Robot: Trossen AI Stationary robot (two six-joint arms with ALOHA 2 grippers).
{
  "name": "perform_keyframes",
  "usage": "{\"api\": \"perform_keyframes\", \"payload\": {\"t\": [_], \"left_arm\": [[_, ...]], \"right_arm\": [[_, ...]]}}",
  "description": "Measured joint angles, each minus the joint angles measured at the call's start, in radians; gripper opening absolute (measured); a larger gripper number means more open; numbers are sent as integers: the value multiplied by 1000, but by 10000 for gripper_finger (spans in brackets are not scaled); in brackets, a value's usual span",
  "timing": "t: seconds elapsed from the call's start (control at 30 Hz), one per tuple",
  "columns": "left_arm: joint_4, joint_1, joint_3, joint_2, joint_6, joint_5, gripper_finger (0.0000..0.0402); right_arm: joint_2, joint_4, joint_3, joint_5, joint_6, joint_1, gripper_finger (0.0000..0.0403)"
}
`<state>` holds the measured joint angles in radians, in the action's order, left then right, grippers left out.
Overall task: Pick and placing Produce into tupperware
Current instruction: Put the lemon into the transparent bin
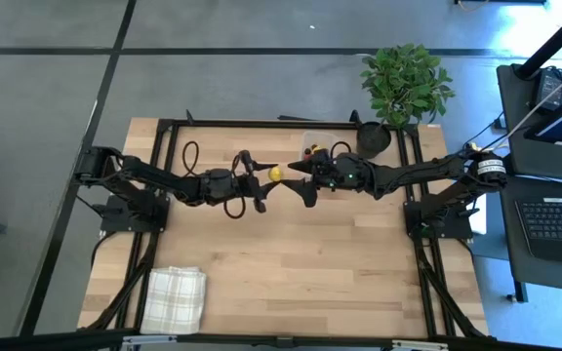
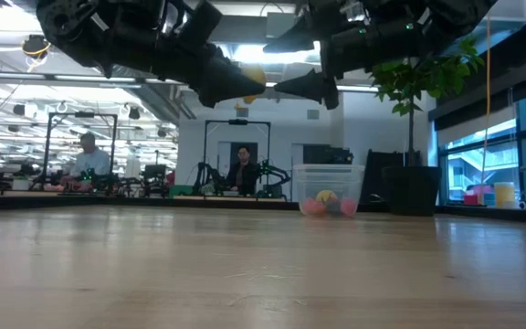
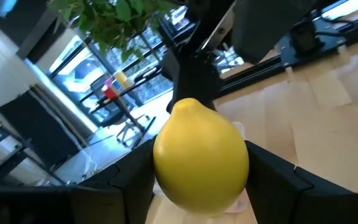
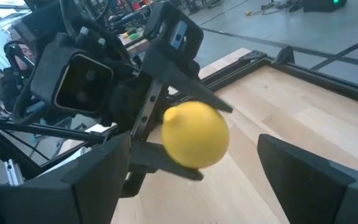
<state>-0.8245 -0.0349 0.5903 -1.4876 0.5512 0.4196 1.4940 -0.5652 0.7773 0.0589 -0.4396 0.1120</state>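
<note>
Yellow and smooth-skinned, the small round lemon [image 1: 275, 174] sits just above the centre of the overhead frame, pinched between the two dark fingers of the left pincer [image 1: 263, 180], which reaches in from the left side of the picture. In the left wrist view the lemon [image 3: 201, 157] fills the lower middle of the frame with a black finger pressed against each side of it. The level view shows it lifted well clear of the pale wooden counter [image 2: 263, 274], a blurred yellow spot [image 2: 252, 80] near the top centre.

Facing it from the right of the overhead frame, the right pincer [image 1: 301, 181] has its fingers spread wide, one on either side of the fruit without touching it; in the right wrist view the lemon [image 4: 195, 135] hangs between those parted fingers.

Upper right of centre in the overhead frame, at the counter's far edge, stands the small clear rectangular plastic tupperware box [image 1: 314, 142], beside a black pot with a green leafy plant [image 1: 404, 81]. In the level view several pink and dark fruit pieces [image 2: 328, 205] lie inside the box [image 2: 328, 177].

A white checked cloth [image 1: 175, 298] lies at the lower left.
</note>
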Motion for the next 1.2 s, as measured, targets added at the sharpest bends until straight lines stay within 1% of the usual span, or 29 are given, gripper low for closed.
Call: {"api": "perform_keyframes", "payload": {"t": [0.07,0.17,0.3,0.43,0.6,0.7,1.0,1.07,1.2], "left_arm": [[-5,0,0,0,0,-34,205],[-54,1,0,0,1,-76,205],[-72,-17,0,1,1,-85,205],[-75,-32,7,0,-17,-120,205],[-68,-32,43,-13,-13,-128,205],[-51,-32,68,-37,-6,-150,205],[-40,-32,172,-168,46,-142,205],[-47,-29,192,-181,54,-139,205],[-46,-27,204,-183,61,-100,205]], "right_arm": [[0,0,0,0,0,0,352],[0,0,0,0,1,0,352],[0,-11,0,0,4,0,352],[0,-32,0,0,4,0,352],[0,-35,0,0,3,0,352],[0,-42,0,0,3,0,352],[-1,-29,0,0,3,0,352],[-1,-13,0,0,1,0,352],[-1,33,0,0,-1,0,352]]}}
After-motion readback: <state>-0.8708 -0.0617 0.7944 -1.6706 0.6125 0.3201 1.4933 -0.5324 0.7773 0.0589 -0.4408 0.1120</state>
